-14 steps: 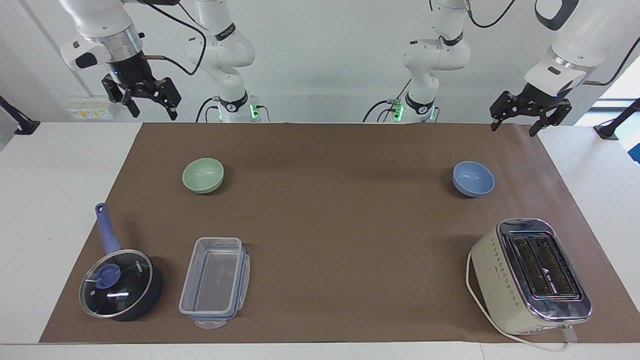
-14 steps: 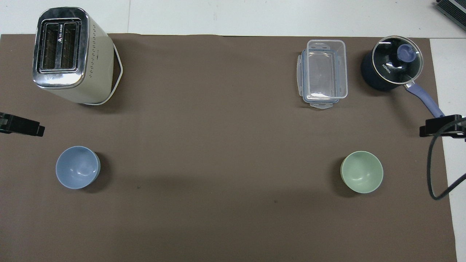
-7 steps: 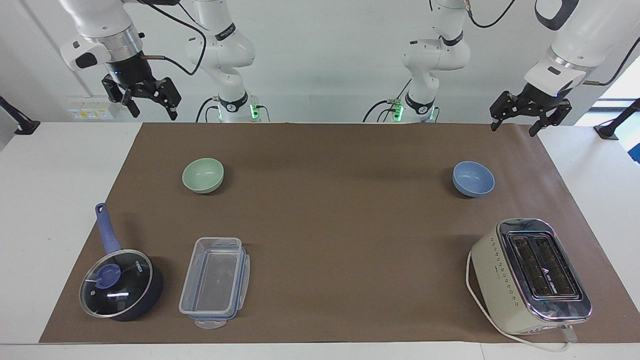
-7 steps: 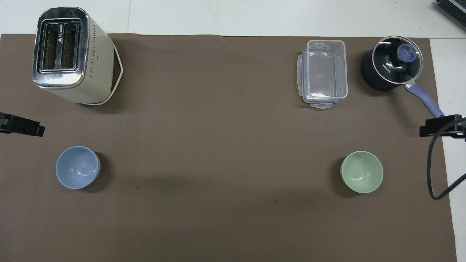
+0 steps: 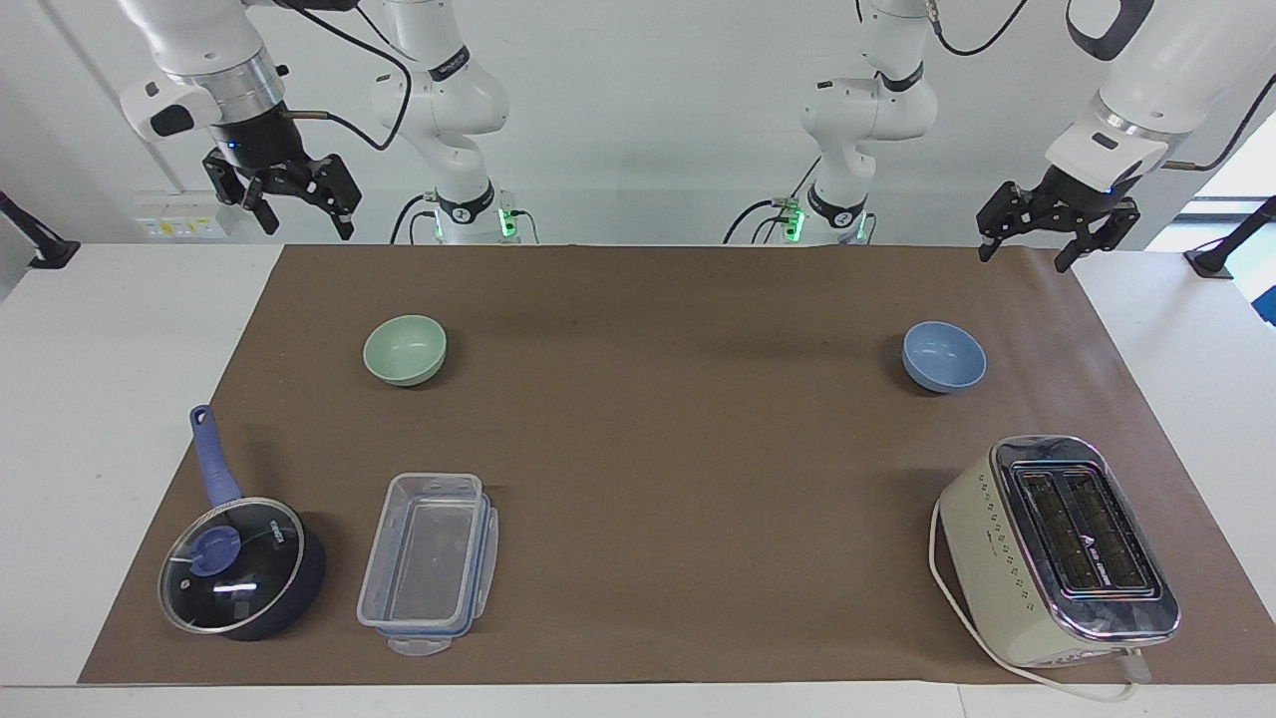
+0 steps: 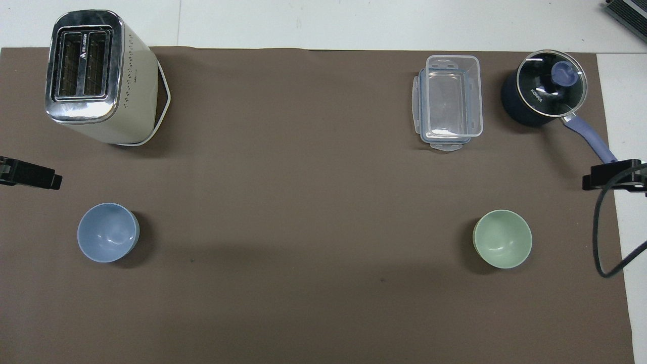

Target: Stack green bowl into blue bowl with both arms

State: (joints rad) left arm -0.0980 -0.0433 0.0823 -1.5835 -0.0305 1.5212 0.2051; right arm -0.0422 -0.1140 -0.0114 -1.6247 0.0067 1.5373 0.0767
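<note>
Nothing has moved since the earlier frames: both grippers and everything on the tabletop sit where they were. Both grippers hang high over the robots' edge of the brown mat, each with its fingers spread wide and holding nothing. The green bowl rests upright toward the right arm's end, nearer to the robots than the clear plastic container and the lidded saucepan. The blue bowl stands well apart from it toward the left arm's end, nearer to the robots than the toaster. The stack has not yet begun. The risks ahead look like these: a two-finger pinch on a smooth, curved rim may slip or tip the green bowl as it lifts; the long carry across the mat leaves room for the bowl to tilt in the grip; and since both bowls seem the same size, a release slightly off centre could leave the green bowl perched on the blue rim or nudge the blue bowl away.
</note>
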